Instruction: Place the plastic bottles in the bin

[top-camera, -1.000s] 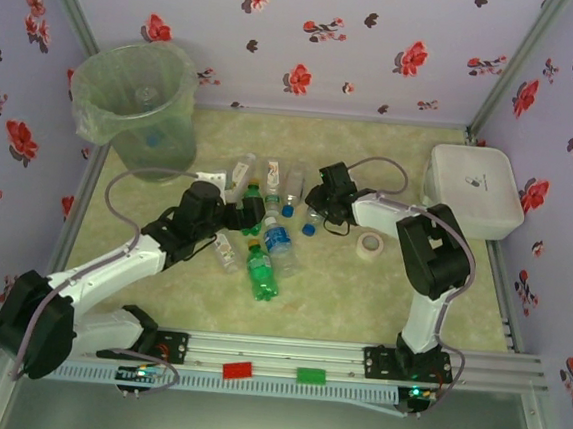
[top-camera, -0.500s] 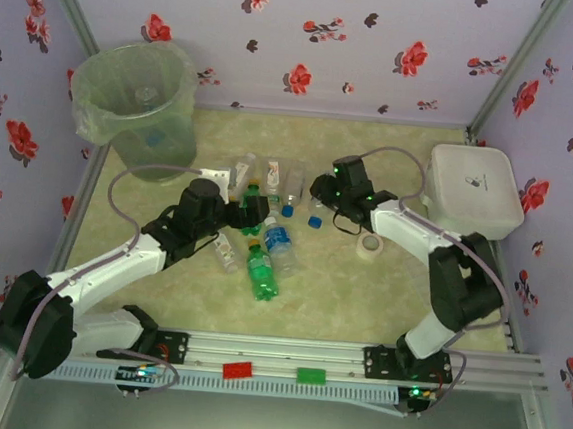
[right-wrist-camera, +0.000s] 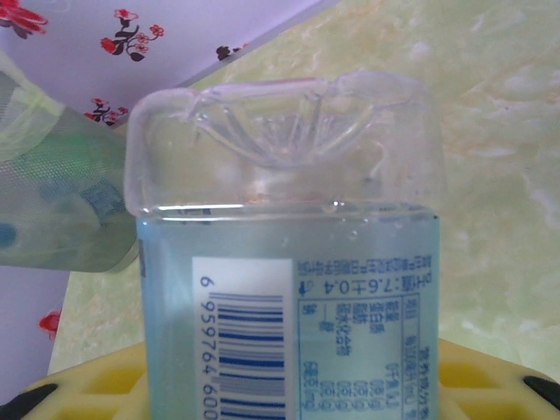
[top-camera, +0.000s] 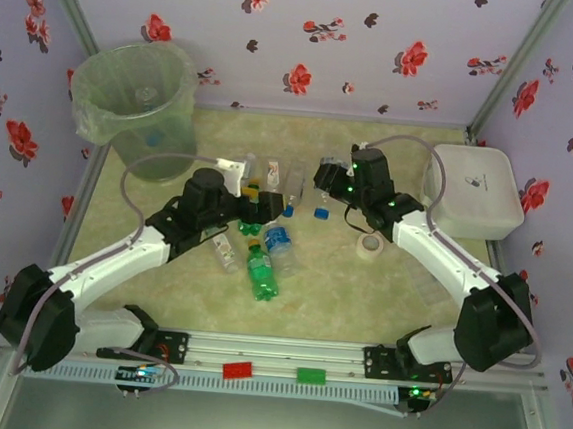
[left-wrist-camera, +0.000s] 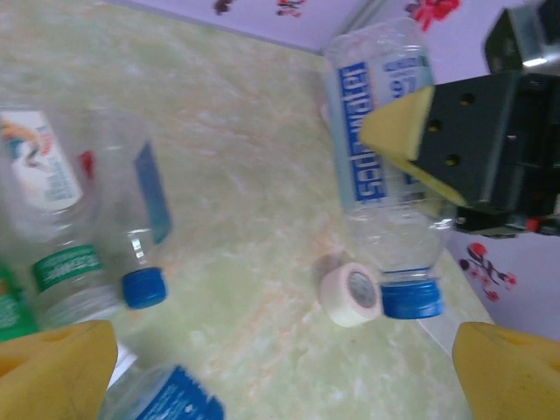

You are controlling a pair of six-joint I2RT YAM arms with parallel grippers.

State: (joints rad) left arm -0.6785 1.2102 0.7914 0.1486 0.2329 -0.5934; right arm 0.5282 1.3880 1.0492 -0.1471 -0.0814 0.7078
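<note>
The right gripper (top-camera: 325,183) is clamped on a clear bottle (right-wrist-camera: 280,262), held cap-down. The bin (top-camera: 157,148) lies well to its left, past the wide-open, empty left gripper (top-camera: 265,209).

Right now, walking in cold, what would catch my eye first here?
The right gripper, above the middle of the table, clamps a clear blue-capped bottle. Beside it, the left gripper hangs open over a jumble of bottles lying on the table. In the far left corner stands the green-lined bin.
</note>
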